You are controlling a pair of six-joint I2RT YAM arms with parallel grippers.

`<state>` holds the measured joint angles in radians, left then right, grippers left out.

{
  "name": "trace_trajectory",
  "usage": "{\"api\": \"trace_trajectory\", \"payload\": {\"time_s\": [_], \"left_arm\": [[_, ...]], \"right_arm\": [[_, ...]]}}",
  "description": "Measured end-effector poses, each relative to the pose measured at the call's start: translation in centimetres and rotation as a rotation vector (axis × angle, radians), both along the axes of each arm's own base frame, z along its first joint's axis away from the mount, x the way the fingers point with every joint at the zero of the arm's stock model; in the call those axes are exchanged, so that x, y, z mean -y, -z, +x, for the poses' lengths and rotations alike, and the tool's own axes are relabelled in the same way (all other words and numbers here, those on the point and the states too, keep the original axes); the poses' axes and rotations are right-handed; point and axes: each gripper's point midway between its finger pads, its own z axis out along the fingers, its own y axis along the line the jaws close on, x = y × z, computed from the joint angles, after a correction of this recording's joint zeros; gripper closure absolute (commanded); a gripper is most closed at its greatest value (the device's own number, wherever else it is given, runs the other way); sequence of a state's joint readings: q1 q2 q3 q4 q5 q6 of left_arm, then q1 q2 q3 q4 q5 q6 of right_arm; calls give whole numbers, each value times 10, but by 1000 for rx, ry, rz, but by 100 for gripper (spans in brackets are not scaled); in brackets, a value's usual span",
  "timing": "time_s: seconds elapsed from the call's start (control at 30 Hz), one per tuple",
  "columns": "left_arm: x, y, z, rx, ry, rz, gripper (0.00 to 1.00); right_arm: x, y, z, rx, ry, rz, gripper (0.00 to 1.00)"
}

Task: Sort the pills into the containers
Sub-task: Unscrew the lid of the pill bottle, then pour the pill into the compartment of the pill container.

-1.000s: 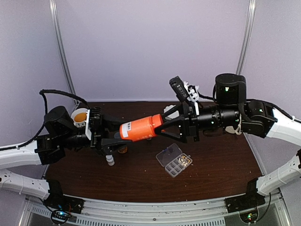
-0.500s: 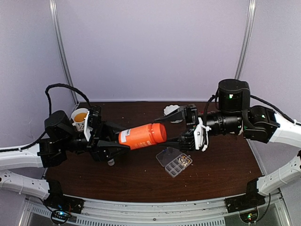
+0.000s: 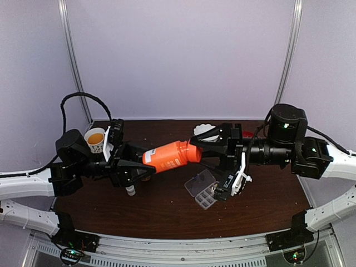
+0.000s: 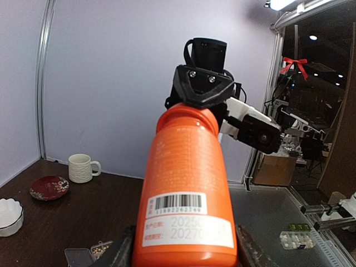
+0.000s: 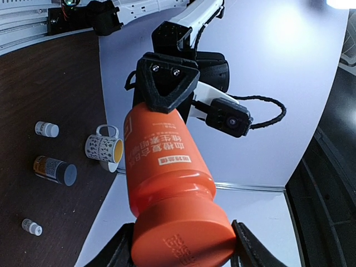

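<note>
An orange bottle (image 3: 169, 156) hangs level above the table, held at both ends. My left gripper (image 3: 139, 165) is shut on its base, which fills the left wrist view (image 4: 186, 250). My right gripper (image 3: 203, 151) is shut on its cap end, which sits between the fingers in the right wrist view (image 5: 181, 245). The clear pill box (image 3: 200, 188) lies open on the table below the right gripper, partly hidden by that wrist. Tiny pale pills (image 4: 100, 250) show in its cells at the bottom left of the left wrist view.
A patterned mug (image 3: 95, 139) with a yellow inside stands at the back left. A small white bottle (image 3: 130, 191) stands under the left gripper. A grey-capped labelled bottle (image 5: 54, 169) and two small white bottles (image 5: 47, 129) are on the table. A white dish (image 3: 204, 130) sits at the back.
The right wrist has rolled over, its camera swinging from above the bottle to below it. The bottle has tipped a little and stays held at both ends.
</note>
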<state>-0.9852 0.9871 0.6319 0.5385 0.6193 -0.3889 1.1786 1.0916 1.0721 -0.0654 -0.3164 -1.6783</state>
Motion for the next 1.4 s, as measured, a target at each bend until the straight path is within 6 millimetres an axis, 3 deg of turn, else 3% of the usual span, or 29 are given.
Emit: {"api": "trace_trajectory", "payload": {"time_s": [0.27,0.43,0.63,0.77,0.93,1.03,1.23,1.4], "left_arm": [[-14,-6,-8,49,-10,-51,100],[-22,-9,-9,95,-43,-70,100],[-25,7,-7,116,-74,-59,100],[-26,22,-3,129,-99,-41,100],[-21,38,5,146,-131,-6,100],[-16,56,11,137,-148,37,100],[-8,100,15,111,-167,132,100],[4,129,16,85,-169,201,100]], "right_arm": [[23,-26,6,-121,35,101,98],[40,-42,18,-460,126,287,96],[58,-22,54,-958,368,454,98],[70,23,82,-1209,622,510,97],[88,108,106,-1461,954,496,90],[104,157,117,-1586,1131,484,91],[153,248,141,-1775,1507,492,95],[180,300,143,-1841,1718,451,98]]}}
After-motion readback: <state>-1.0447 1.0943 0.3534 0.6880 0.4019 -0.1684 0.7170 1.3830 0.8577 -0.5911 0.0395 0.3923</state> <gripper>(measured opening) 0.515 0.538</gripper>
